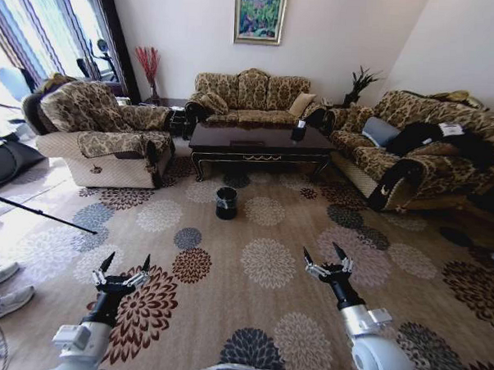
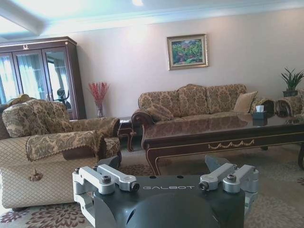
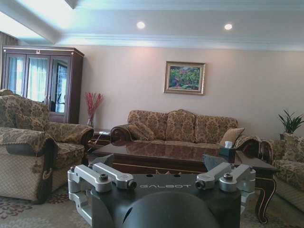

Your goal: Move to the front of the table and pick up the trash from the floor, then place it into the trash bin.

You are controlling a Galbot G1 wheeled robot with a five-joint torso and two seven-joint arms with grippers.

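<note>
The dark glossy table [image 1: 261,145] stands ahead in front of the far sofa, and it also appears as the table [image 2: 223,135] in the left wrist view and the table [image 3: 183,156] in the right wrist view. The small black trash bin [image 1: 226,202] sits on the patterned floor [image 1: 269,235] just before the table. The trash is out of view. My left gripper [image 1: 127,263] hovers open and empty over the carpet at lower left. My right gripper [image 1: 322,254] is open and empty at lower right. Both are well short of the bin.
An armchair [image 1: 102,134] stands at the left, a sofa [image 1: 251,95] behind the table, and another sofa [image 1: 421,147] at the right with dark clothing on it. A tripod leg [image 1: 33,211] and a person's shoes [image 1: 0,293] lie at the left edge. Open carpet lies between me and the bin.
</note>
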